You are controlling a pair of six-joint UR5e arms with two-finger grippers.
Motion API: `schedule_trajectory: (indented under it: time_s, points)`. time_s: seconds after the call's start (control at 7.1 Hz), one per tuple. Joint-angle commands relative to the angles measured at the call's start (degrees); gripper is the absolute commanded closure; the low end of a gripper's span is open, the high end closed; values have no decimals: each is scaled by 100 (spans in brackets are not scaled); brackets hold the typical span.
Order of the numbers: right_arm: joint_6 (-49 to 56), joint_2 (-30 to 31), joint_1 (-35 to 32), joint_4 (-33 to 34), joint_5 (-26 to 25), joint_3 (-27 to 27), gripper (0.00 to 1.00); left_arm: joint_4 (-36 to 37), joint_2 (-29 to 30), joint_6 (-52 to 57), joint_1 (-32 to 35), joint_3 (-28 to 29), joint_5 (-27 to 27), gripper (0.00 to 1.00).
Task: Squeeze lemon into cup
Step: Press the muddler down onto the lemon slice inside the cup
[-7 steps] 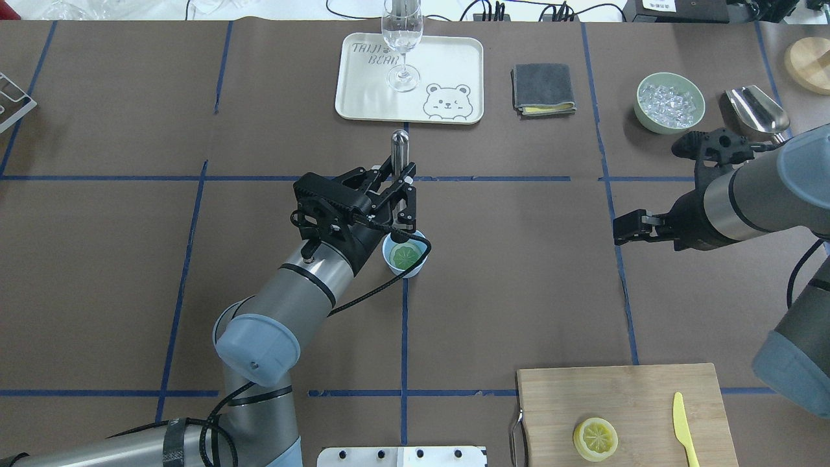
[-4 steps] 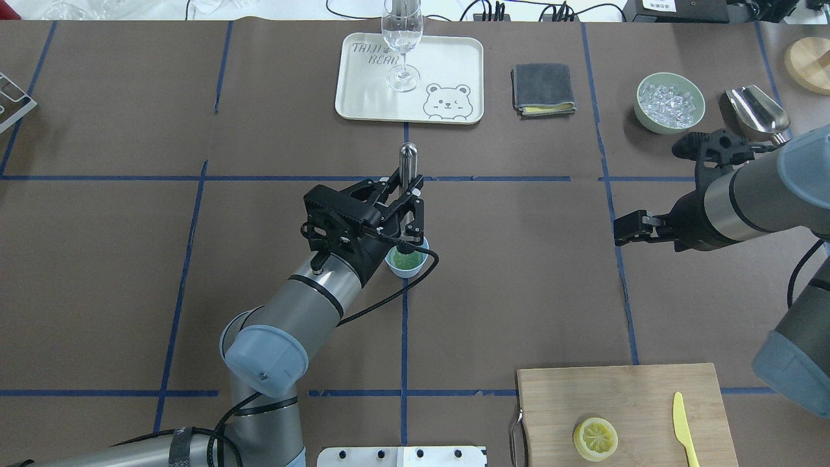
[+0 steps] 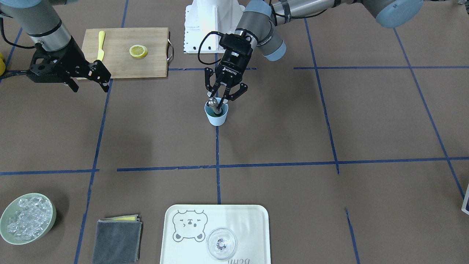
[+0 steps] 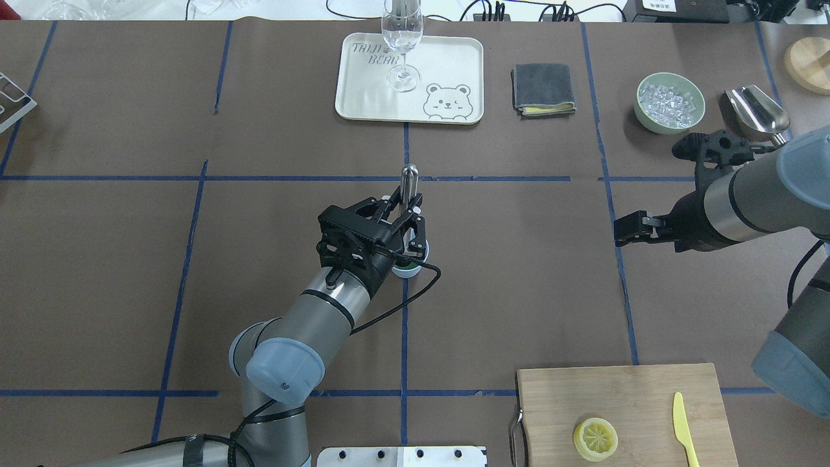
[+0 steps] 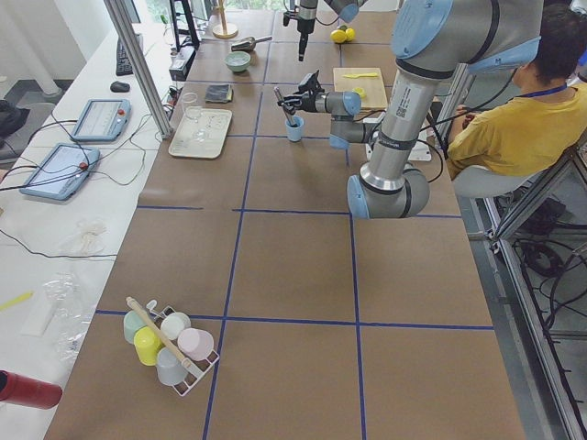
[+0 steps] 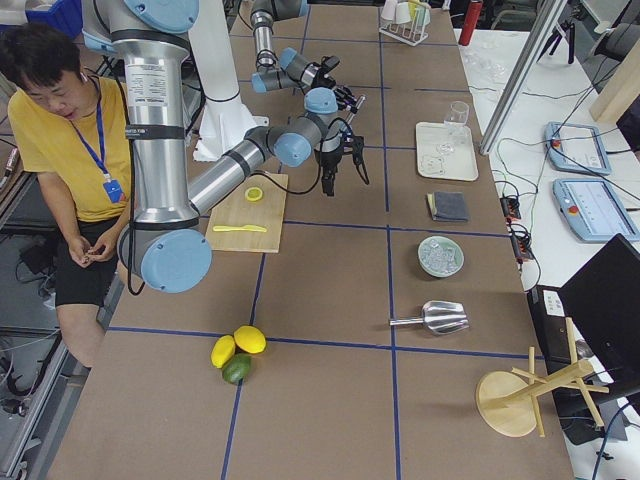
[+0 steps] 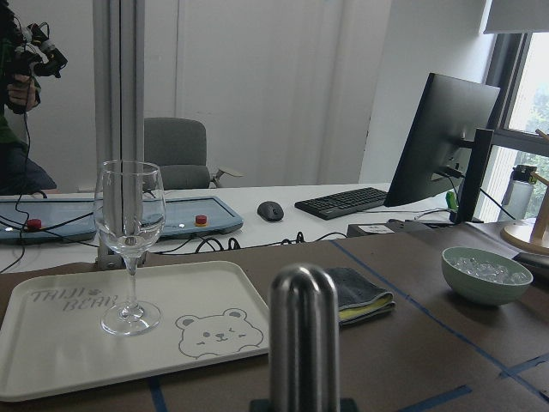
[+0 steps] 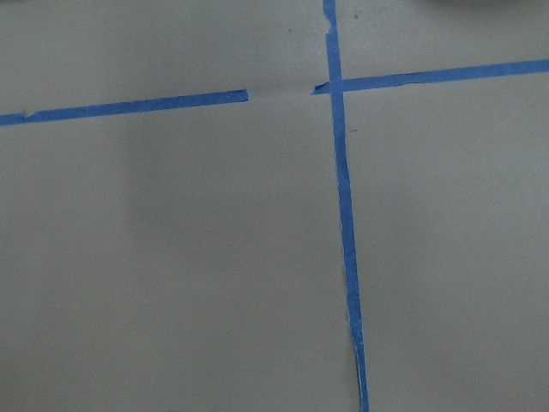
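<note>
The light blue cup (image 3: 217, 116) stands mid-table on a blue tape line. My left gripper (image 3: 224, 96) is shut on an upright steel rod (image 3: 213, 104) whose lower end is inside the cup. From overhead the left gripper (image 4: 405, 227) covers most of the cup (image 4: 408, 271); the rod's rounded top (image 4: 408, 175) sticks out behind it and stands in the lower middle of the left wrist view (image 7: 304, 335). Something greenish lies in the cup. A half lemon (image 4: 595, 438) lies cut face up on the cutting board (image 4: 622, 389). My right gripper (image 4: 628, 229) is open and empty, far right of the cup.
A yellow knife (image 4: 681, 421) lies on the board beside the lemon. At the far side are a white bear tray (image 4: 363, 97) with a wine glass (image 4: 403, 39), a grey cloth (image 4: 543, 89), a green bowl of ice (image 4: 670, 102) and a metal scoop (image 4: 755, 109).
My left gripper has moved nearer and down with the rod, so it now covers most of the cup. The right arm has not moved.
</note>
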State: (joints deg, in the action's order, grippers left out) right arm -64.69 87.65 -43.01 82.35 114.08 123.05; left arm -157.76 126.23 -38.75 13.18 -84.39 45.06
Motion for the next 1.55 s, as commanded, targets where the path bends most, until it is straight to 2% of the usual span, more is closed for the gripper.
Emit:
schedule_trajectory:
  time_s: [0.0,0.85,0.99,1.13,1.27,1.41]
  points:
    - [0,-20,3,0,0,-9,0,8,-11,7,-34,80,3,100]
    - [-8,-37,3,0,0,-9,0,17,6,34,-52,81,55,100]
    - [-8,-46,3,0,0,-1,0,17,33,173,-52,-41,82,100]
    - [-8,-46,3,0,9,8,0,34,85,679,-52,-486,100,100]
    - [-17,-46,3,-9,18,26,0,113,86,1258,-9,-865,343,100]
    - [-35,-46,3,-9,26,52,0,175,86,1343,96,-904,363,100]
